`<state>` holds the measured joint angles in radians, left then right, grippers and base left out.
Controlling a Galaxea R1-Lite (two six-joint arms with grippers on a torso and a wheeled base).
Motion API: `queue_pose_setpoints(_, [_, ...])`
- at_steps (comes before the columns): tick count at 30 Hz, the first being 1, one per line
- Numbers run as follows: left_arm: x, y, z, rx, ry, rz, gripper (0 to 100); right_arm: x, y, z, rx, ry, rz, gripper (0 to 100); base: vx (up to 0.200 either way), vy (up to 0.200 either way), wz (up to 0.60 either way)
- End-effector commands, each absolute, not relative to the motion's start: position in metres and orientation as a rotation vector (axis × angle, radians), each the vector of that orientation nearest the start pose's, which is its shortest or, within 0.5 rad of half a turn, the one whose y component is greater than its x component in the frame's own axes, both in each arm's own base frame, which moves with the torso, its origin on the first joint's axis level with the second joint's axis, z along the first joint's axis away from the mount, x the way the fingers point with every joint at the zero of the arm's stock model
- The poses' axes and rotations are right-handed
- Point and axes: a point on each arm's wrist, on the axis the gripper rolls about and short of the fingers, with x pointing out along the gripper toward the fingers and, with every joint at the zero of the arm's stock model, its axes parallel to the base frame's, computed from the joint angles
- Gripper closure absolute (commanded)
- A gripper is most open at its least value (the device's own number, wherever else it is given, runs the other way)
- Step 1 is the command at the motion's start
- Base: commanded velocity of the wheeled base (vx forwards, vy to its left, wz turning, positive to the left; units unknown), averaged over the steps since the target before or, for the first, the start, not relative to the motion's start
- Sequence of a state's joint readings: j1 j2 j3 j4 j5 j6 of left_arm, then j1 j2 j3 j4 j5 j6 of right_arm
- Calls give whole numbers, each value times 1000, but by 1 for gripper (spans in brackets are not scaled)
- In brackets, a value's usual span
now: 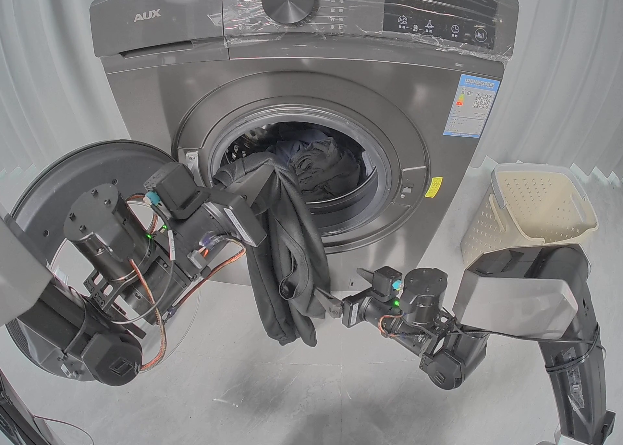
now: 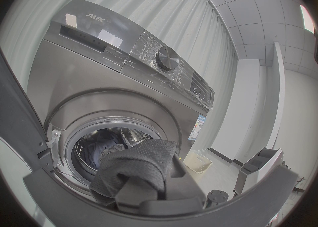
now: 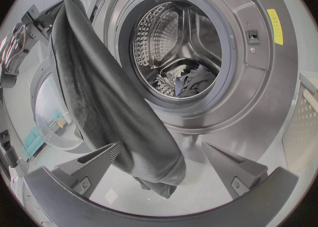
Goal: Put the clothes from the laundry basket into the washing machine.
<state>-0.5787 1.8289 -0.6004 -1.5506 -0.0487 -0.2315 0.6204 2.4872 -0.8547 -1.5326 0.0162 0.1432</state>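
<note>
Garment (image 1: 289, 258), dark, clamped in L gripper (image 1: 250, 206) at drum mouth's 9 o'clock, hanging down past the rim. R gripper (image 1: 326, 300) at 6 o'clock below mouth, jaws apart, just beside garment's lower part. More clothes (image 1: 318, 160) inside washing machine (image 1: 402, 109); laundry basket (image 1: 538, 199) at its 4 o'clock.

The washer (image 1: 162, 96) is metallic grey, the garment (image 1: 292, 251) black with a mesh weave, the basket (image 1: 532, 206) cream and perforated, the sticker (image 1: 433, 186) yellow.
</note>
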Motion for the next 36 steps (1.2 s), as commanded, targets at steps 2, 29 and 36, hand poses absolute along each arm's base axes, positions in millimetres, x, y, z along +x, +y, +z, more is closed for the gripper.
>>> queue_pose_setpoints(2, [255,-167,182,-307,-240,-653,100,294,248,-17,78,233,697,0,0,0,0])
queue_pose_setpoints(29, [256,-166,184,-308,-250,-650,100,242,297,-10,73,238,903,0,0,0,0])
queue_pose_setpoints(36, [256,-166,184,-309,-250,-650,100,265,318,4,118,118,911,0,0,0,0])
